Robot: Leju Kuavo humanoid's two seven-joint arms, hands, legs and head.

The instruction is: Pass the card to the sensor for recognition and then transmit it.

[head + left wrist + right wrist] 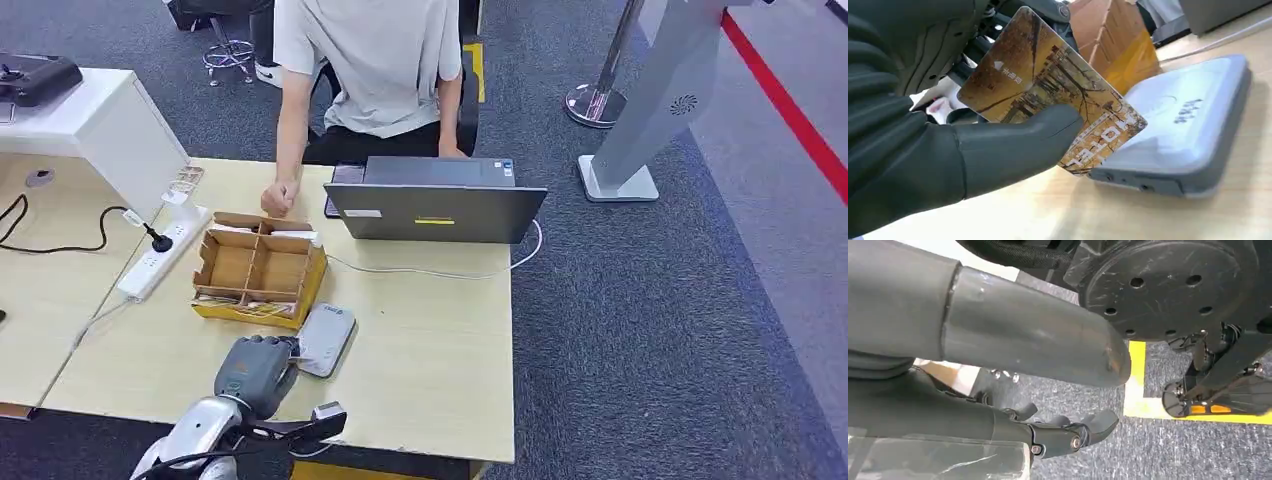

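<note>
I have the card [1048, 95] pinched in my left hand [256, 372], thumb [1018, 145] pressed across its printed face and the darker fingers behind it, and it sits tilted with its lower corner just over the near edge of the sensor [1178, 125]. From the head view the sensor is the flat grey pad [325, 338] lying on the table [430, 340] just right of my left hand and just near of the cardboard divider box [258, 268]. I cannot tell whether the card's corner is touching the pad or hovering just above it. The card looks thin, stiff and very light, with a glossy face, so I judge it slippery under a smooth thumb; a hold on one end with most of the card sticking out, as I have now, leaves the free end ready to lay flat on the reader, but it could pivot or slide out if I press it down hard. I would keep the pinch firm and lower the card's face gently onto the pad's marked middle. My right hand [998, 355] hangs beside the body over the dark carpet, fingers loosely apart and holding nothing. A person [370, 70] sits at the far side behind a laptop [435, 210], one fist resting on the table near the box, presumably to take the card after the reading.
</note>
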